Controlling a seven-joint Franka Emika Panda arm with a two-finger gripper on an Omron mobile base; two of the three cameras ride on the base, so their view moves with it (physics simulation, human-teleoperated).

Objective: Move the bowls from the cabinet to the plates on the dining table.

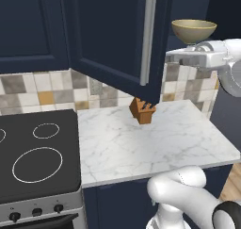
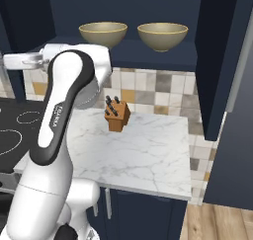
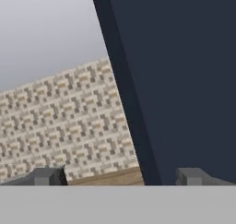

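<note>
Two beige bowls stand side by side on the open cabinet's shelf (image 2: 148, 54), the left bowl (image 2: 103, 34) and the right bowl (image 2: 162, 35). From the left base camera one bowl (image 1: 194, 30) shows past the swung-out cabinet door (image 1: 113, 39). My hand (image 1: 183, 58) reaches sideways just below that bowl and stays apart from it. In the hand view my gripper (image 3: 120, 177) is open, its fingertips (image 3: 48, 176) far apart with nothing between them, facing the edge of a navy door panel (image 3: 184, 80). The plates and the dining table are out of view.
A wooden knife block (image 1: 142, 111) stands at the back of the small marble counter (image 1: 155, 148) under the cabinet. A black stovetop (image 1: 37, 152) adjoins it on the left. The second open door (image 2: 222, 61) hangs at the right.
</note>
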